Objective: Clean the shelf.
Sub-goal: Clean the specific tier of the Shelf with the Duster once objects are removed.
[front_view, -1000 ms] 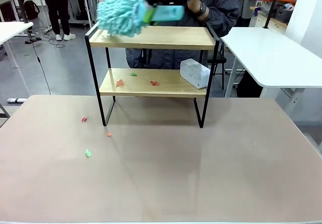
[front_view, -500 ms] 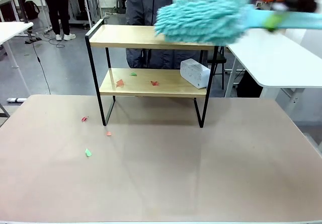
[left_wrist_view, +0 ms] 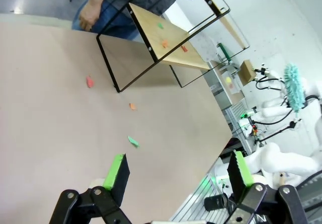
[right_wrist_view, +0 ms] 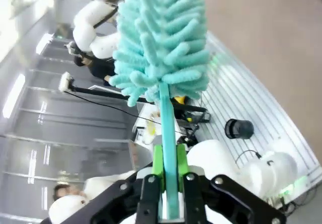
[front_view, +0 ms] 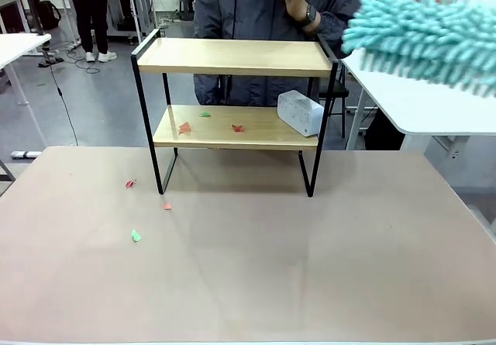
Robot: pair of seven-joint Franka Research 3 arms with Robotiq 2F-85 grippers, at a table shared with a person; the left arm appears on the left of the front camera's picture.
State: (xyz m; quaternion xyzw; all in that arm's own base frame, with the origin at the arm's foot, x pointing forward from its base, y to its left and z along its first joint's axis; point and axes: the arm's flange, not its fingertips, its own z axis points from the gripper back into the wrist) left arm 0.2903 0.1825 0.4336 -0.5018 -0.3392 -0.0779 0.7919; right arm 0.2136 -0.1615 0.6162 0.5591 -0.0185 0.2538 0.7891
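Note:
The shelf [front_view: 232, 56] stands at the far middle of the table, its top board bare. Its lower board carries small paper scraps [front_view: 184, 128] and a white box [front_view: 300, 112]. A fluffy turquoise duster [front_view: 426, 39] hangs in the air off the shelf's right end, above the top board's height. In the right wrist view my right gripper [right_wrist_view: 168, 176] is shut on the duster's handle, and the duster head [right_wrist_view: 161, 38] sticks out beyond it. My left gripper [left_wrist_view: 178, 169] is open with nothing in it, well above the table, looking toward the shelf [left_wrist_view: 166, 38].
Loose scraps lie on the table left of the shelf: red [front_view: 130, 183], orange [front_view: 167, 205], green [front_view: 136, 236]. A person [front_view: 263, 4] stands right behind the shelf, one hand raised. A white side table [front_view: 418, 89] is at the right.
The duster has swept from the left end of the top board across to the right and now hangs off the shelf's right side. The scraps have not moved.

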